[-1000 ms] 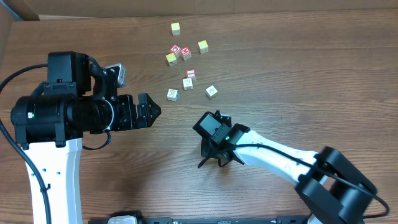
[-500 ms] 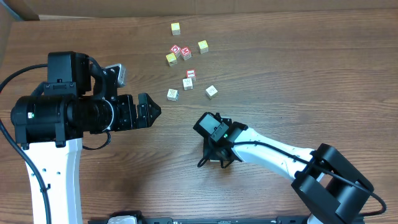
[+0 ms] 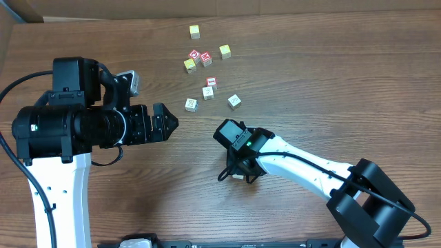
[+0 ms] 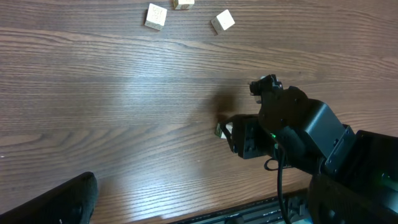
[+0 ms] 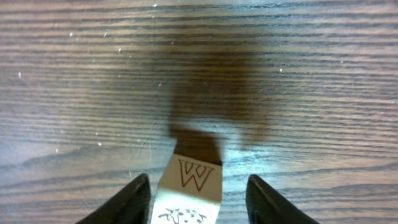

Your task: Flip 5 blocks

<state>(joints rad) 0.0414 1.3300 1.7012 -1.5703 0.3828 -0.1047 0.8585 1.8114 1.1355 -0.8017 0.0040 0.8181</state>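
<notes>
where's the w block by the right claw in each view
overhead: W block low centre, under the right claw.
left wrist: right of centre, at the claw's left end.
right wrist: bottom centre, between the fingers.
shared landmark: the right claw around it.

The top camera looks straight down on the whole counter (image 3: 331, 76) — both wrist cameras sit closer, sharing the right pincer (image 5: 198, 186).

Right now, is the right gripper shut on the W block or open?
Open. The right gripper straddles the W block in its wrist view, with bare table showing between the block and one finger.
</notes>
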